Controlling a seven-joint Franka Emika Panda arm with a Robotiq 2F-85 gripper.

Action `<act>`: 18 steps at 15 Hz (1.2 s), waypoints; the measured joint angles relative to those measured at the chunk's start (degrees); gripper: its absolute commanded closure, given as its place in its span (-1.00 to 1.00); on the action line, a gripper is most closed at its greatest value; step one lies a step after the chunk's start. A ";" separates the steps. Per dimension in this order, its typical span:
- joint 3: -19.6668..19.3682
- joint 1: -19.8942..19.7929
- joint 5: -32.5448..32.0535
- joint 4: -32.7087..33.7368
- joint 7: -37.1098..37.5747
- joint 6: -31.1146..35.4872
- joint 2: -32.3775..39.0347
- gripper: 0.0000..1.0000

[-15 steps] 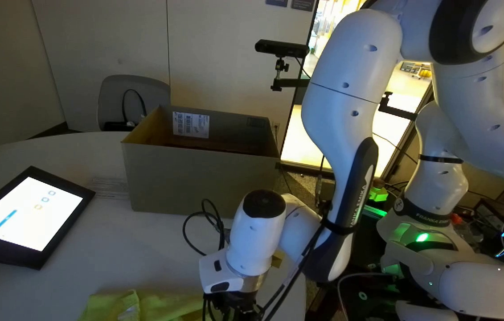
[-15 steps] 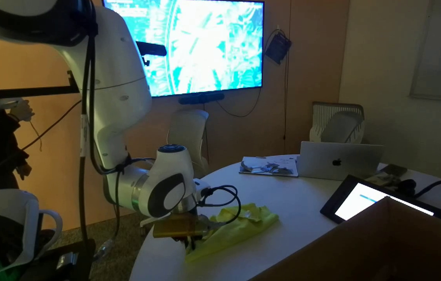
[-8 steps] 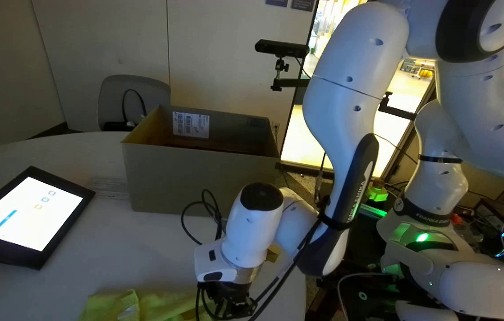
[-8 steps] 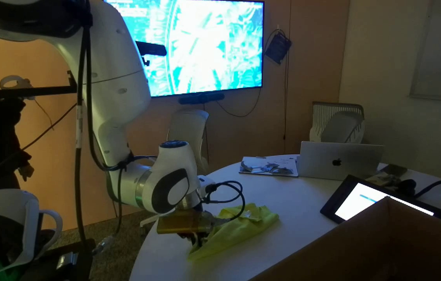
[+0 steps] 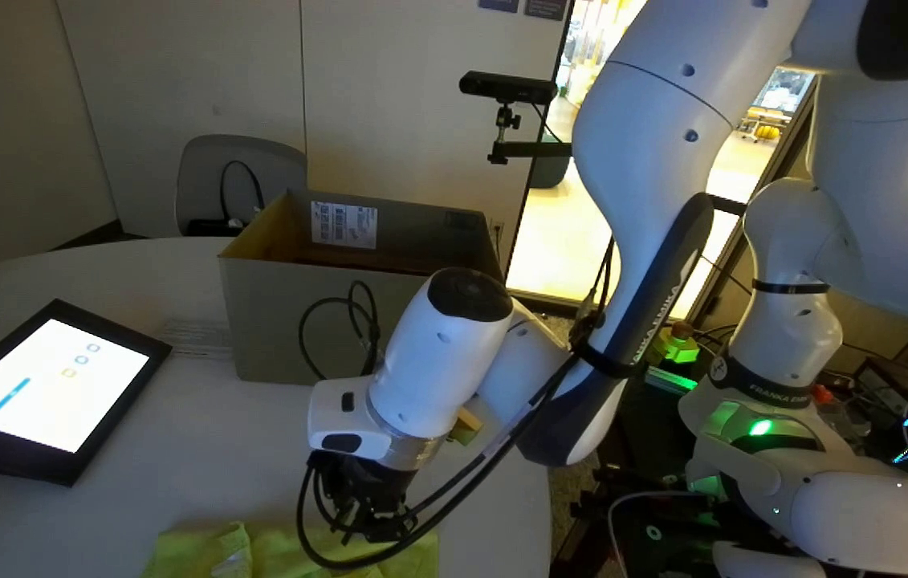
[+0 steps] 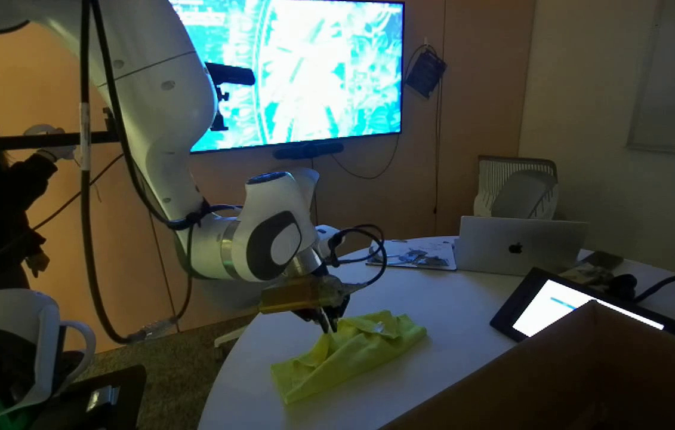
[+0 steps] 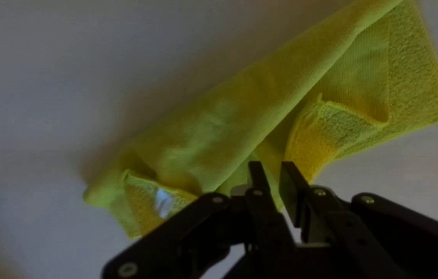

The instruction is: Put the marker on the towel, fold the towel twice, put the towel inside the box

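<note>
The yellow-green towel lies partly folded and rumpled on the white table in both exterior views (image 5: 277,554) (image 6: 361,349). In the wrist view the towel (image 7: 226,112) runs diagonally, with a turned-up flap and a small white tag. My gripper (image 7: 272,166) has a narrow gap between its fingertips and nothing between them. It hovers just above the towel in both exterior views (image 5: 365,534) (image 6: 328,328), pointing down and tilted. The brown cardboard box (image 5: 269,321) stands on the table behind the arm; its wall (image 6: 552,382) fills a lower corner in an exterior view. The marker is hidden or out of view.
A black-framed tablet with a bright screen (image 5: 52,385) (image 6: 558,310) lies on the table. A laptop (image 6: 516,245) and a magazine (image 6: 412,254) are at the table's far side. Cables loop from the wrist close to the box wall. A person stands behind the arm.
My gripper has risen off the towel's end and moved inward over the towel, tilting more. The towel's end now lies spread out and reaches further toward the table's edge.
</note>
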 measured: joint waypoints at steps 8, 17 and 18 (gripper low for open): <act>2.18 0.10 0.00 2.79 3.22 -4.97 2.94 -0.52; 9.66 -6.31 0.01 3.33 0.71 -19.23 4.93 -1.00; 9.74 -6.53 0.01 3.50 0.71 -19.24 5.24 -1.00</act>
